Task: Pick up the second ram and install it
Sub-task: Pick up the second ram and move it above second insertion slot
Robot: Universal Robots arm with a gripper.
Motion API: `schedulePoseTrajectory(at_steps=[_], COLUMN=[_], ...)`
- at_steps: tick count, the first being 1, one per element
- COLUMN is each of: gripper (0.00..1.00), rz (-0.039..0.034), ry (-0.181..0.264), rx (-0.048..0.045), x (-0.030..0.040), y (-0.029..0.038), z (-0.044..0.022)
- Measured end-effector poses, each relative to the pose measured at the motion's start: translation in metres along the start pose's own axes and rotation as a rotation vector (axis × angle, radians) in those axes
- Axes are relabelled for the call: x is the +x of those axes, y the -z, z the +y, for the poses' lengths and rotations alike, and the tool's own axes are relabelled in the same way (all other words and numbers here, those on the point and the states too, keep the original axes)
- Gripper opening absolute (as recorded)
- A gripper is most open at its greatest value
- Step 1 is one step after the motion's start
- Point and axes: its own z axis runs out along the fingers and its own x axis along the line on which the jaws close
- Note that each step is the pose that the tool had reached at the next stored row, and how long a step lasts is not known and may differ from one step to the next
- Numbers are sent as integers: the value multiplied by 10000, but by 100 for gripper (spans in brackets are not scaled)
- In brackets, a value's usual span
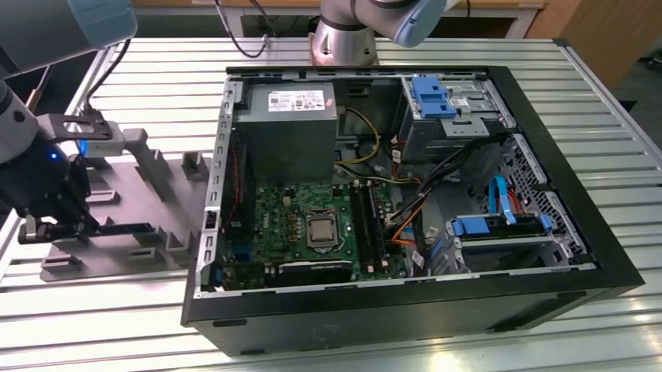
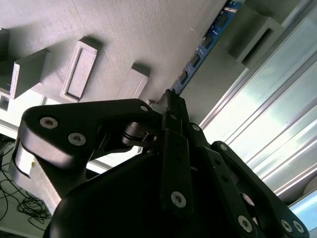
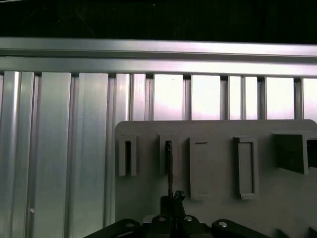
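Second ram [image 2: 202, 48] sits in gripper [image 2: 168, 97] among fixture posts [image 2: 79, 69].

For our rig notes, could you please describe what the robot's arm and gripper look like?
The arm is a grey tube with a light blue joint cap. Its dark wrist section carries a small blue light. The gripper is matte black, made of flat linked bars pinned with silver screws, narrowing to slim tips.
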Motion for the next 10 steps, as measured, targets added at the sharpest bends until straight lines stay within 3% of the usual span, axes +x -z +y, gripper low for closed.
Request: schedulePoseTrajectory(at_steps=[10], gripper=[12], rz=[0], ry=[0], rx=[-1], x=[-1], y=[58], z=[2])
